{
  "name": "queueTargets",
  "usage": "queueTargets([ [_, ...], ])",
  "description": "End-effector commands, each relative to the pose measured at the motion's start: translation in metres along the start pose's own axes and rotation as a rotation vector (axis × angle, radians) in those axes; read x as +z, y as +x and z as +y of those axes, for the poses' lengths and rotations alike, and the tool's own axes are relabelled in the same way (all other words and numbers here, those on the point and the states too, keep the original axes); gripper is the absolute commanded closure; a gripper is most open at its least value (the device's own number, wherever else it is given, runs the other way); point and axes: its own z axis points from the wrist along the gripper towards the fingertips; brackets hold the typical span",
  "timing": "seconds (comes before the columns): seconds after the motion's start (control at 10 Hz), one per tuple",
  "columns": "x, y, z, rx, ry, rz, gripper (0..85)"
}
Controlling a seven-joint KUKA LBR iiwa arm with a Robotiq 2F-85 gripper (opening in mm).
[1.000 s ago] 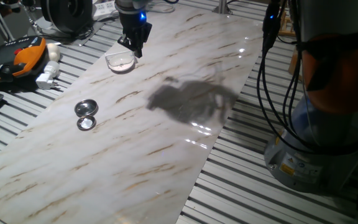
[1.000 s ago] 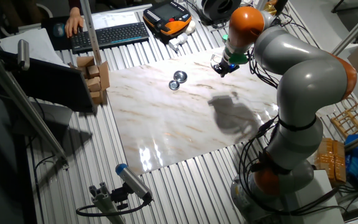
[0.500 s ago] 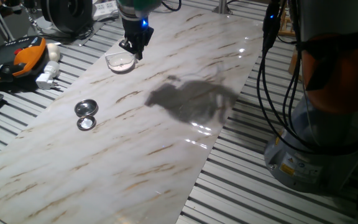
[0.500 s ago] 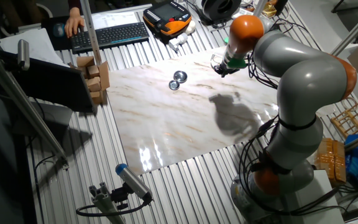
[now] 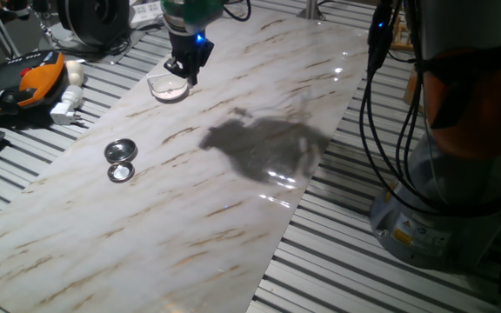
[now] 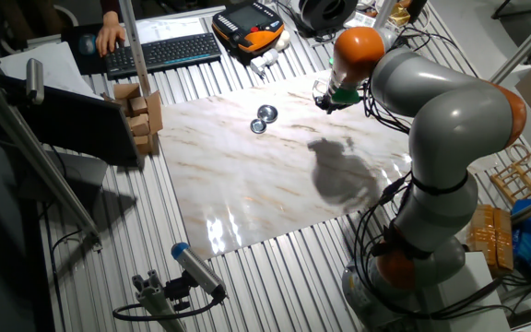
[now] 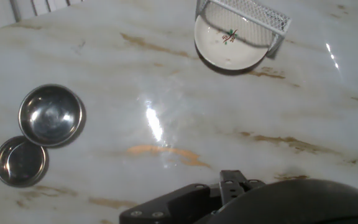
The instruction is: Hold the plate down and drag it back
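**Gripper over the plate's right rim, not yet pressing**

Shifted a little left and toward the far edge over the last second, now hanging with the gripper (image 5: 183, 75) tips well above the plate (image 5: 168, 86), over its right-hand rim in one fixed view. No contact yet. Fingers drawn close together, shut on nothing.

Plate at the far-left end of the marble table (image 5: 233, 200), near the far edge, well apart from the two metal discs (image 5: 120, 160) lying nearer along the left side. In the hand view, plate (image 7: 232, 43) at the top, partly under a white wire-mesh rack (image 7: 244, 12).

Judged: pressing point needs to sit further left, onto the plate's centre, before any drag.
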Motion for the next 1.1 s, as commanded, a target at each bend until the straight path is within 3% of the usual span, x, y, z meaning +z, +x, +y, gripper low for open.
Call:
queueTargets([
  [0.0, 0.0000, 0.0000, 0.0001, 0.015, -0.003, 0.001, 85.0],
  [0.1, 0.0000, 0.0000, 0.0001, 0.034, -0.017, 0.000, 85.0],
  [0.3, 0.0000, 0.0000, 0.0001, 0.094, -0.056, 0.050, 85.0],
  [0.5, 0.0000, 0.0000, 0.0001, 0.155, -0.019, 0.049, 85.0],
  [0.7, 0.0000, 0.0000, 0.0001, 0.158, 0.001, 0.084, 85.0],
  [1.0, 0.0000, 0.0000, 0.0001, 0.172, 0.018, 0.059, 85.0],
])
